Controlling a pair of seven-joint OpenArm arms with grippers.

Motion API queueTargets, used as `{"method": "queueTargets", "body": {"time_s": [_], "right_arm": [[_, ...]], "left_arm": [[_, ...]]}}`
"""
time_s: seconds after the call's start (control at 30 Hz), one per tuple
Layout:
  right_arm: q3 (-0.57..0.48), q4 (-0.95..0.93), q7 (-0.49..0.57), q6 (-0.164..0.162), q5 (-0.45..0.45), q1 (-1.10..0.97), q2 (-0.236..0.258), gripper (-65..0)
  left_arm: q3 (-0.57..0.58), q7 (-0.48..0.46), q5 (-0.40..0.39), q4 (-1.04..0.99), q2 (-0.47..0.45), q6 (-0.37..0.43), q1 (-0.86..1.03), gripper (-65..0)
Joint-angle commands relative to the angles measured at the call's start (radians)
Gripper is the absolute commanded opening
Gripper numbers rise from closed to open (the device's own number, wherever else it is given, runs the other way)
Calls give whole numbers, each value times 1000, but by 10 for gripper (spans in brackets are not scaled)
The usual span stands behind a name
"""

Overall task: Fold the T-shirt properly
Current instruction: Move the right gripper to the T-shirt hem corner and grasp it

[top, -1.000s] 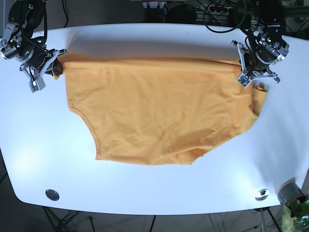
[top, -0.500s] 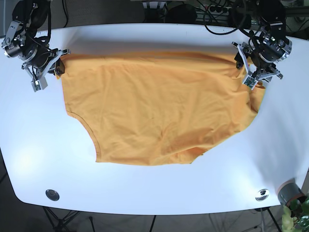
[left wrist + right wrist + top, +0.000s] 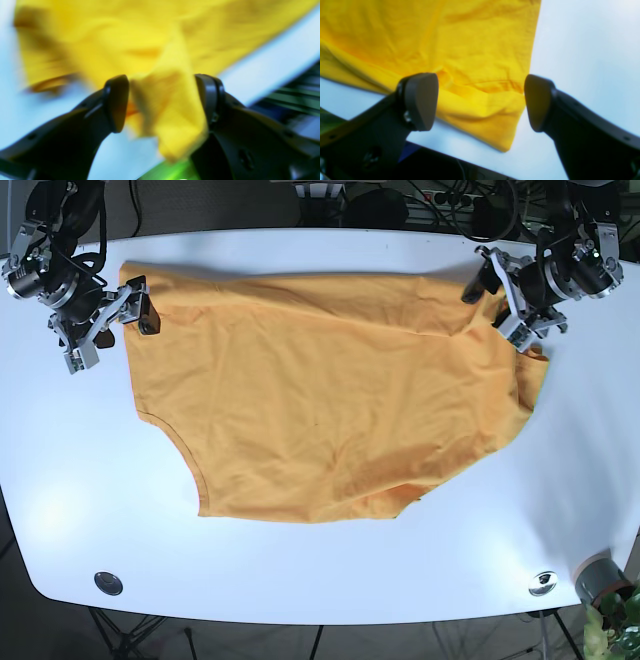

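Since a second ago both grippers have let go and the shirt's far edge has slid further toward the far side. My right gripper (image 3: 480, 102) stands open over a corner; my left gripper (image 3: 162, 100) is spread too, cloth loose between its jaws. The T-shirt (image 3: 330, 390) lies flat mid-table (image 3: 300, 580), long axis left to right. No fold is made yet; all remains.

A white table (image 3: 300, 580) stands over dark floor, black cables (image 3: 450, 205) behind, a plant (image 3: 615, 625) at its corner.
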Motion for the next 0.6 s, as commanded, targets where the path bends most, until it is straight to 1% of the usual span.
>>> {"method": "queueTargets", "body": {"time_s": [0.0,0.03,0.13,0.27,0.33,0.43,0.47,0.57], "right_arm": [[5,18,16,-3,67,13,16,-149],[4,18,18,-5,77,15,13,-149],[4,16,18,-5,79,35,-15,-149],[4,16,18,-5,79,31,-18,-149],[4,15,18,-5,79,31,-22,-149],[2,10,21,-8,73,42,-24,-149],[1,2,21,-8,54,53,-25,-149],[1,-18,18,-8,-9,104,-55,-149]], "left_arm": [[27,-24,-136,18,-43,-2,-7,-283],[32,-24,-185,15,-55,-2,-7,-283],[32,-24,-297,12,-75,-2,-10,-283],[35,-15,-416,12,-115,-2,-2,-283],[30,5,-427,11,-120,-2,1,-283],[2,7,-424,8,-123,-2,-2,-283],[-28,7,-412,-3,-123,-2,-2,-283],[-103,7,-360,-32,-118,-2,-10,-283]]}}
